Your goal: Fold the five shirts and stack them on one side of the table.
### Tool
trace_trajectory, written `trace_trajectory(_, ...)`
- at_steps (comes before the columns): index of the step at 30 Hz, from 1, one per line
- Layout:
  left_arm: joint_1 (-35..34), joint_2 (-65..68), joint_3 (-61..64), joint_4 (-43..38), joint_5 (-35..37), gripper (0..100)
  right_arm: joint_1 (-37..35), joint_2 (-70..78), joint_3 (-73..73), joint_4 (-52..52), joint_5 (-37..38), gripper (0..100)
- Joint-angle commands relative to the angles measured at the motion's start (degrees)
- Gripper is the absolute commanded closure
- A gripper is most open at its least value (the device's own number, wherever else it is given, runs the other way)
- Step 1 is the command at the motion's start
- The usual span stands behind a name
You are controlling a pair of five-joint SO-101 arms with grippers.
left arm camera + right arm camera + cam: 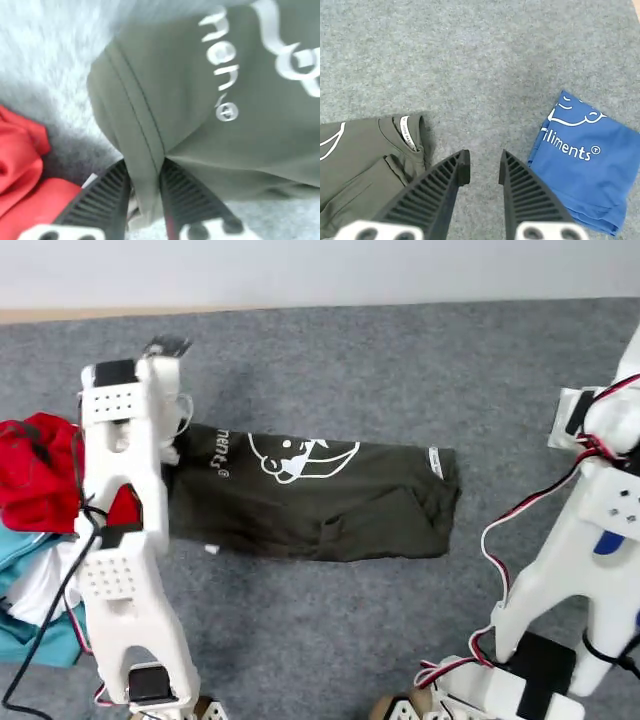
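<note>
High view: the dark olive shirt (pixel 320 500) lies stretched across the grey bench (pixel 350 360), with a red shirt (pixel 35 485) beside it. Left wrist view: the left gripper (pixel 145 175) pinches its stitched edge. Right wrist view: the right gripper (pixel 484 167), spread, hangs between its collar and a folded blue shirt (pixel 585 165).

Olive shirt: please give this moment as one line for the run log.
olive shirt: partly folded | left jaws: shut on its edge | right jaws: open, empty | blue shirt: folded
</note>
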Motion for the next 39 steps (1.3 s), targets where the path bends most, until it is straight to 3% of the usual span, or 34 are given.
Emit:
trace_trajectory(1,5.54,-9.14,0.75,1.49,0.62,100,0.84,-2.07,-2.37,2.15,0.62,88.7)
trace_trajectory(12,25.41,-16.97,5.23,1.32,8.88,100,7.87,-2.15,-0.09,2.33,0.62,88.8)
trace_trajectory(20,39.56,-16.26,-3.74,1.14,14.51,100,17.71,-2.59,4.75,2.33,0.70,88.8)
trace_trajectory(25,43.87,-10.20,-10.42,1.14,16.00,100,20.79,-2.59,4.75,2.42,5.36,88.8)
trace_trajectory(39,49.41,8.44,-27.30,1.23,17.23,100,22.55,-4.70,4.75,2.51,5.71,88.8)
